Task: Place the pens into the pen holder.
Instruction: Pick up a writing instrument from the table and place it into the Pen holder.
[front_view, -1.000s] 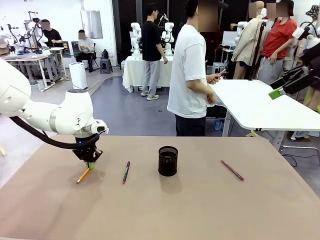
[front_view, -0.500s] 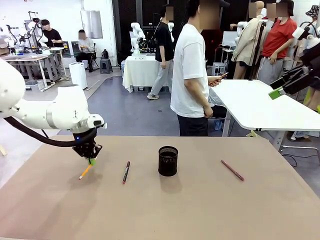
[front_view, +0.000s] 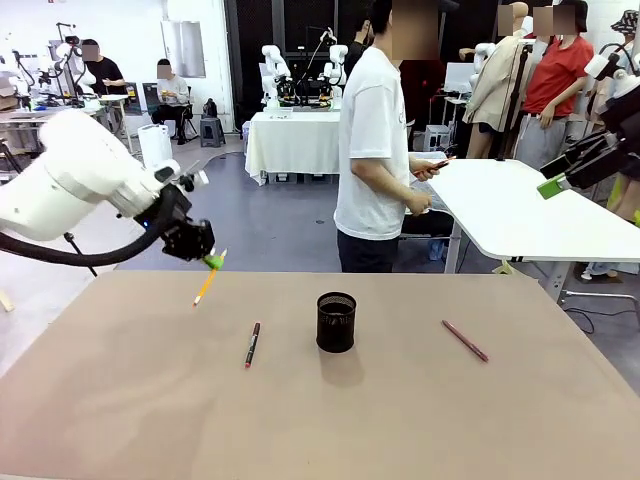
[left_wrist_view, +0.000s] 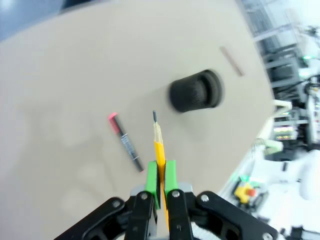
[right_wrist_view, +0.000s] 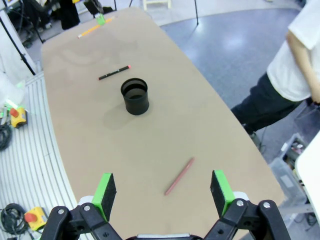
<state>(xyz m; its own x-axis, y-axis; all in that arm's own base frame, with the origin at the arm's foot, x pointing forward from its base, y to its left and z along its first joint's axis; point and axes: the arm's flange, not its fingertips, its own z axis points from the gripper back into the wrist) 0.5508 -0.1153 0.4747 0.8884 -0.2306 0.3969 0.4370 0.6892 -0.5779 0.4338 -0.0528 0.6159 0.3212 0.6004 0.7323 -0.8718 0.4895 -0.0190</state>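
My left gripper (front_view: 212, 262) is shut on the upper end of the yellow-orange pencil (front_view: 205, 287), which hangs tilted in the air above the table's far left part. In the left wrist view the pencil (left_wrist_view: 159, 140) sticks out between the green pads (left_wrist_view: 152, 176), tip away from the table. The black pen with red ends (front_view: 252, 344) lies left of the black mesh pen holder (front_view: 336, 322). The pinkish-red pen (front_view: 465, 340) lies to the holder's right. My right gripper (right_wrist_view: 162, 187) is open and empty, high above the table's right side (front_view: 560, 175).
The brown table (front_view: 400, 420) has bare room in front and at both sides. A person in a white shirt (front_view: 375, 140) stands at the far edge, next to a white table (front_view: 520, 215).
The left gripper has lifted the pencil off the table, risen and swung a little right and toward the far edge. The right arm has not moved.
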